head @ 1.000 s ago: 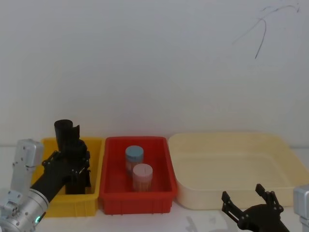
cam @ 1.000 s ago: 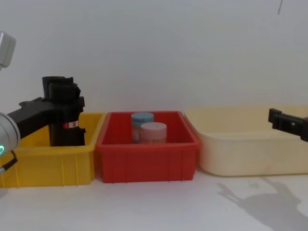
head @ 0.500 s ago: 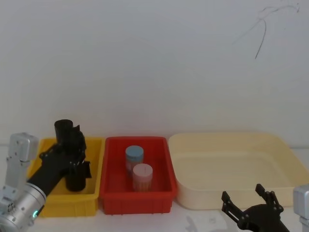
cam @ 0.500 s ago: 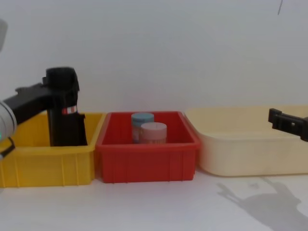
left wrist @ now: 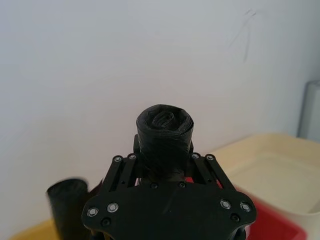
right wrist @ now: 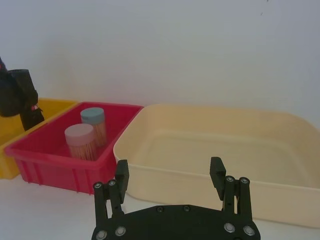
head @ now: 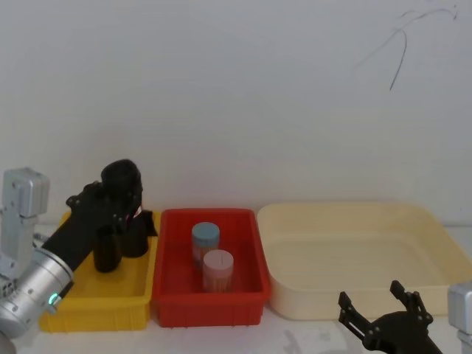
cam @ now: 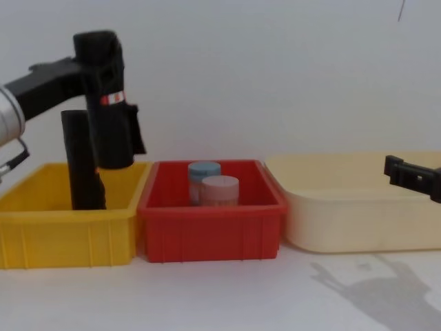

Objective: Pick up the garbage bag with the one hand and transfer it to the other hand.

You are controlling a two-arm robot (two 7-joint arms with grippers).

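The garbage bag [cam: 109,117], a thick black roll with a small red-and-white label, hangs upright above the yellow bin [cam: 69,231]. My left gripper [cam: 93,69], on the arm with the green light, is shut on its upper part. In the left wrist view the garbage bag [left wrist: 164,134] stands between the fingers [left wrist: 122,167] of the left gripper [left wrist: 162,167]. From the head, the garbage bag [head: 127,210] sits over the bin's right end, with the left gripper [head: 103,203] beside it. My right gripper [head: 383,313] waits open, low at the right, in front of the cream tray [head: 354,295].
A thinner plain black roll [cam: 79,162] stands in the yellow bin [head: 110,295]. The red bin [cam: 207,231] holds a blue-lidded jar [cam: 203,172] and a pink-lidded jar [cam: 219,187]. The wide cream tray [cam: 358,221] lies at the right. A white wall rises behind.
My left gripper has lifted the garbage bag up out of the yellow bin and a little to the right. The thinner roll stays in the bin. The right arm has not moved.
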